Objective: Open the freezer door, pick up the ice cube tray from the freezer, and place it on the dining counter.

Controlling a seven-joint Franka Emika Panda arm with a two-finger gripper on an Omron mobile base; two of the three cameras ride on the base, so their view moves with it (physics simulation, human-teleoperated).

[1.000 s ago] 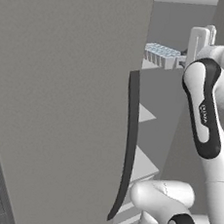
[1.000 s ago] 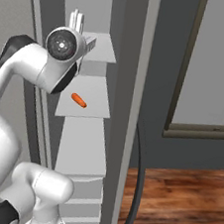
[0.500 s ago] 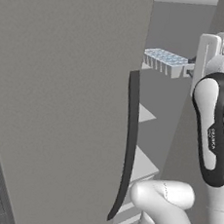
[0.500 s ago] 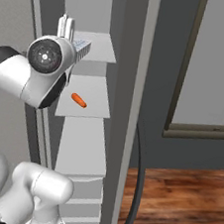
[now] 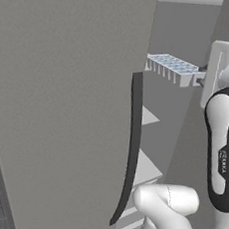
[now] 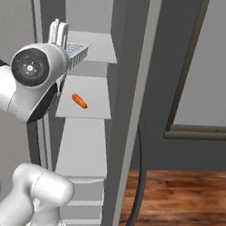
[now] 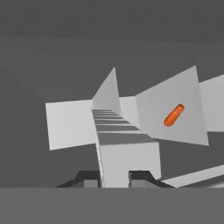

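The freezer door (image 5: 62, 106) stands swung open at the right, its dark curved handle (image 5: 131, 153) on the far side. My gripper (image 5: 203, 78) is shut on one end of the ice cube tray (image 5: 174, 68), holding it level in the air in front of the freezer shelves. From the right side the ice cube tray (image 6: 76, 53) sticks out of the gripper (image 6: 66, 58) toward the upper shelf (image 6: 96, 47). In the hand view the tray (image 7: 124, 148) runs away from the gripper (image 7: 115, 177), clamped between both finger tips. The dining counter is out of view.
An orange, sausage-shaped item (image 6: 78, 101) lies on the middle freezer shelf (image 6: 92, 110), and this orange item (image 7: 173, 115) sits right of the tray. The freezer's grey door rises to the right, with wood floor (image 6: 183, 205) beyond it.
The hand has drawn back from the shelves toward the base with the tray in it. The tray now hangs clear of the upper shelf. The door has not moved.
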